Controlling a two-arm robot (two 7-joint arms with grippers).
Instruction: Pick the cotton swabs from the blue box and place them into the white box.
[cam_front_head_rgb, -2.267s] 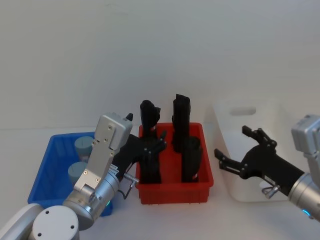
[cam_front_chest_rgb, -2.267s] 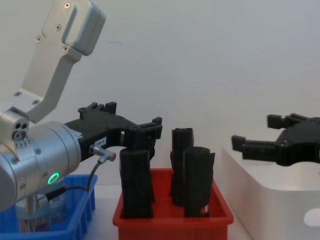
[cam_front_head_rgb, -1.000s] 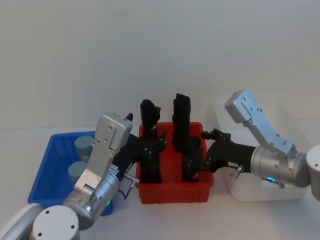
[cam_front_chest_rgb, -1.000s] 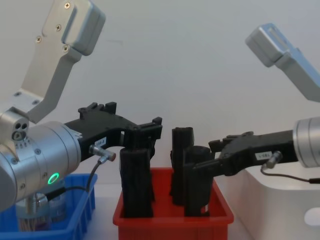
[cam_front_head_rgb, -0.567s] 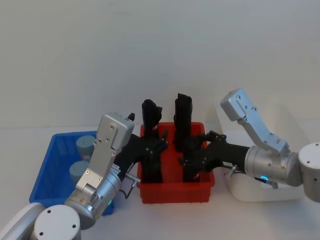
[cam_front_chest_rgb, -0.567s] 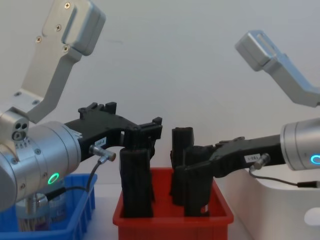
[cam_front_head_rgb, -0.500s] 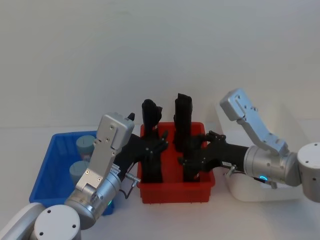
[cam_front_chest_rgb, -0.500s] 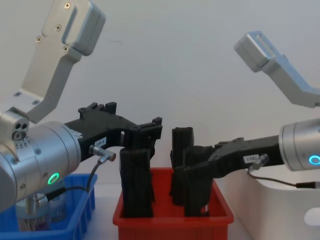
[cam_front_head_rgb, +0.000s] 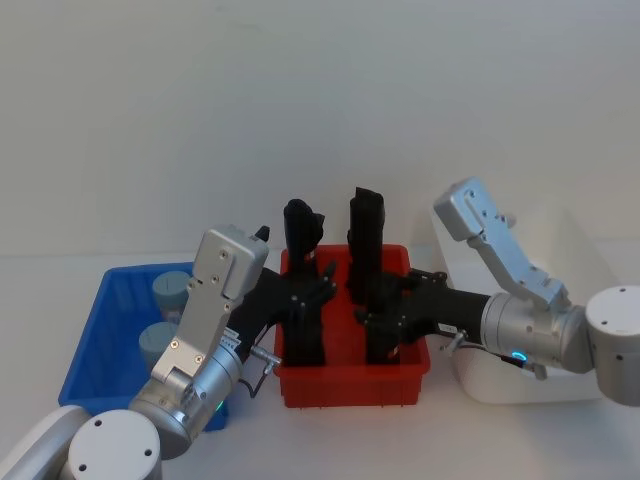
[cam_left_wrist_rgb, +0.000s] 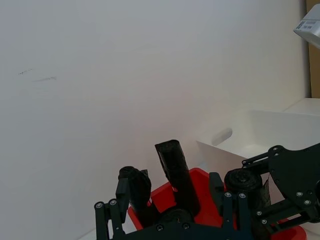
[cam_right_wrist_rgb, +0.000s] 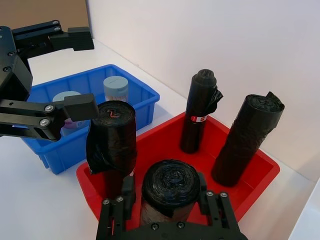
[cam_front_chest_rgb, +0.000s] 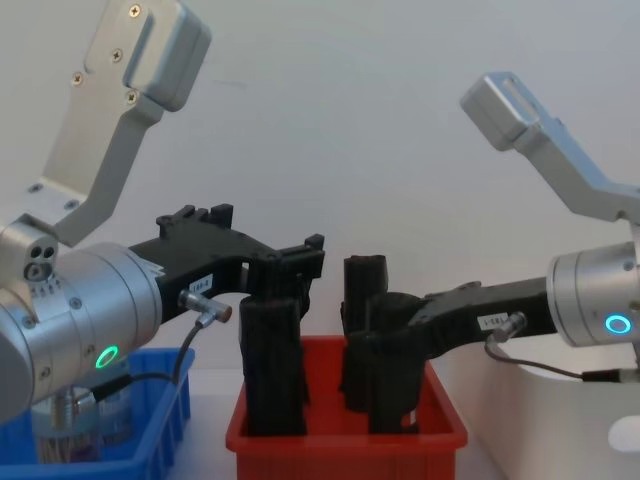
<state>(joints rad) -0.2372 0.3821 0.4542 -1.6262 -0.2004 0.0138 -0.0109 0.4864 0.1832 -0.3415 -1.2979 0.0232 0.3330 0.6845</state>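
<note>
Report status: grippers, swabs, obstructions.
Left gripper open, above red tray's left edge. Right gripper at front-right black roll in red tray. Two cotton swabs in blue box, untouched. Red tray sits between it and white box.

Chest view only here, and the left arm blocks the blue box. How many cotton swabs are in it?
Observer: Two cotton swabs stand upright in the blue box, one behind the other.
Operator: What is my right arm on?
Observer: The right gripper has open jaws either side of a black bundle, front right in the red tray; no swab.
Operator: And the left?
Observer: The left gripper hangs over the red tray's left side, jaws open.
</note>
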